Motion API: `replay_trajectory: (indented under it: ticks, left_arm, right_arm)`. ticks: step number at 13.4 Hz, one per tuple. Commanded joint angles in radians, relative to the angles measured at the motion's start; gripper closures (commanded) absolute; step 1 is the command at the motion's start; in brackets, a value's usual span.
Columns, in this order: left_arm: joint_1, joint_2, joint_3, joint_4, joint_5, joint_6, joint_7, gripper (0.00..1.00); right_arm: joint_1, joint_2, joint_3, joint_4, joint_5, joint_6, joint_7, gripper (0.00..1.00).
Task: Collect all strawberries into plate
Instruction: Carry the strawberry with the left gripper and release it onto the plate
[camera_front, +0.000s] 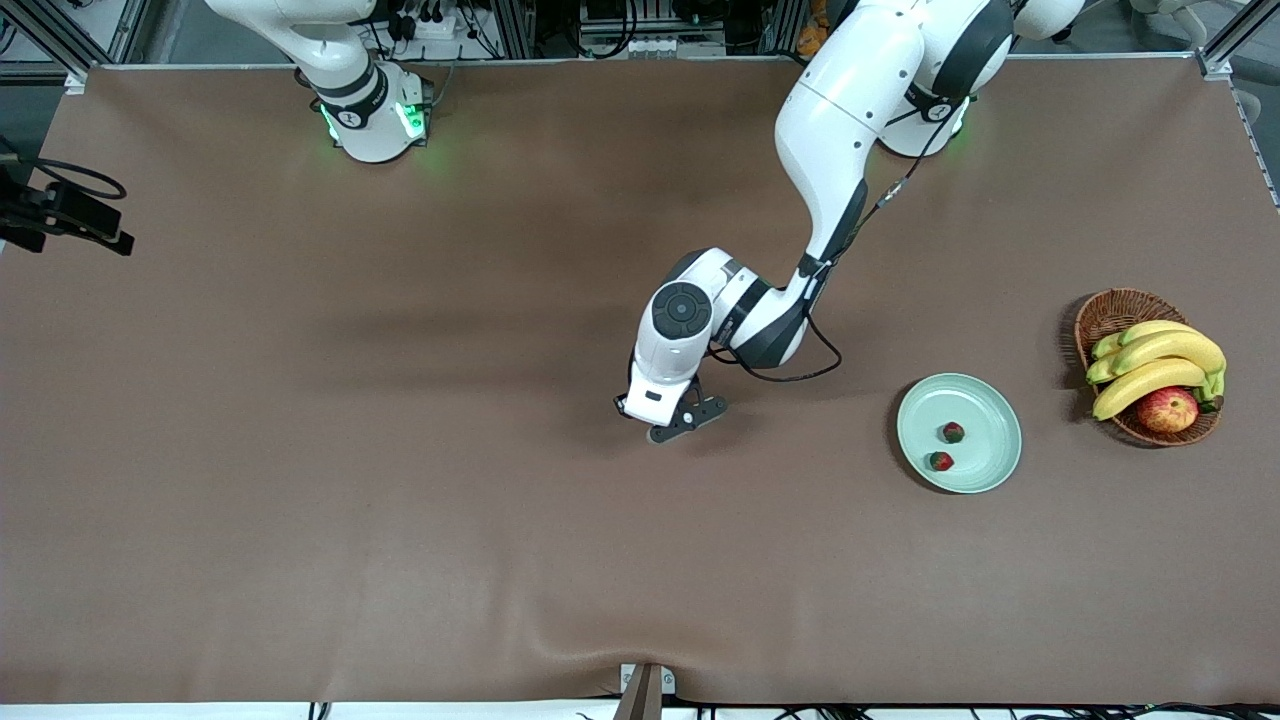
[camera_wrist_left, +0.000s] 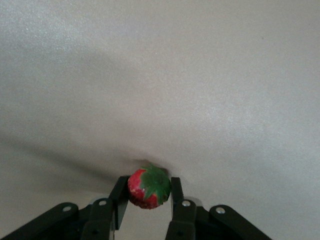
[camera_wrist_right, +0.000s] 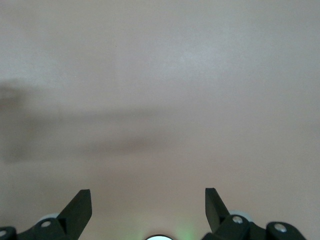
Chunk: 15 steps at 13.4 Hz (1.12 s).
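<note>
Left gripper (camera_wrist_left: 147, 192) pinches a strawberry (camera_wrist_left: 148, 187), hidden beneath it in front view; right gripper (camera_wrist_right: 148, 207) spread wide, fingertips in view, waiting.

Brown-clothed table (camera_front: 400, 500), metal frame rails (camera_front: 60, 40)

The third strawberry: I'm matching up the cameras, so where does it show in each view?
Front view: hidden under the left gripper at mid-table; only two berries show, on the plate.
Left wrist view: third strawberry low in the picture, between the fingers.
Right wrist view: not in it.
Shared landmark: the brown tablecloth.
</note>
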<state>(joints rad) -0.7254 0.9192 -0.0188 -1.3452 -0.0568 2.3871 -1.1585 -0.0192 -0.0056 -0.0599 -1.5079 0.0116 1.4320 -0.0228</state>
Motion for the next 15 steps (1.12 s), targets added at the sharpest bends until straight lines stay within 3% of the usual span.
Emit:
replay_trajectory:
  ticks: [1,4,7,11,15]
  left_arm:
    - [0.000,0.012,0.011,0.020,0.021,-0.005,-0.004,0.59]
    - [0.007,0.012,0.011,0.021,0.025,-0.005,0.005,0.69]
    - [0.021,0.003,0.013,0.021,0.034,-0.005,0.029,1.00]
    - [0.046,-0.068,0.028,0.018,0.034,-0.075,0.023,1.00]
    - [0.076,-0.172,0.092,0.015,0.037,-0.186,0.039,1.00]
  right_arm:
    - [-0.024,-0.005,0.017,0.015,0.014,-0.012,0.011,0.00]
    - [-0.030,-0.002,0.014,0.017,0.016,-0.019,0.011,0.00]
    - [-0.027,-0.001,0.015,0.017,0.024,-0.019,0.014,0.00]
    - [-0.028,-0.001,0.015,0.015,0.024,-0.018,0.012,0.00]
    - [-0.002,-0.005,0.022,0.015,0.024,-0.021,0.014,0.00]
